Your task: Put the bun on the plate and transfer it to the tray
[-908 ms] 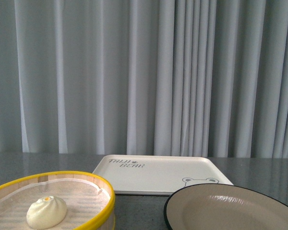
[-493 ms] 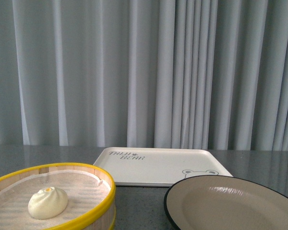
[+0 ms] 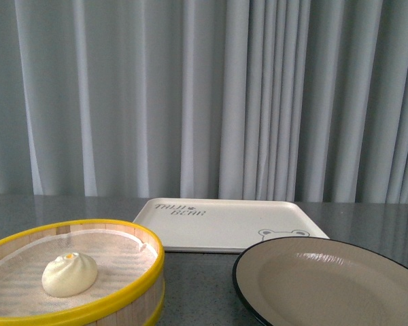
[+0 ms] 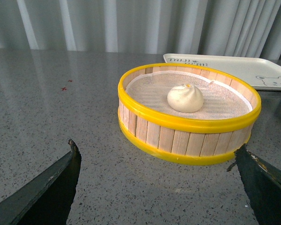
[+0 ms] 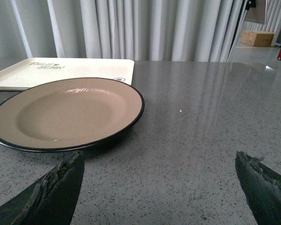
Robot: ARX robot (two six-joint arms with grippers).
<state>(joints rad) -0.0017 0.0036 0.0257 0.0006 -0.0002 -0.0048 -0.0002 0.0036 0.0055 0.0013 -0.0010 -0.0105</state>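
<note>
Presently left tool (image 4: 155, 146), right tool (image 5: 159, 154) wide open, empty; bun (image 4: 185, 97) in basket (image 4: 178, 139).

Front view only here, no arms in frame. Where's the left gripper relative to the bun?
Observer: Left wrist view shows the left gripper open, fingers spread wide, just short of the steamer basket. The bun sits inside, not gripped.
Operator: Right side?
Observer: The right gripper is open too, low over the table, with the plate ahead of it and nothing between its fingers.
</note>
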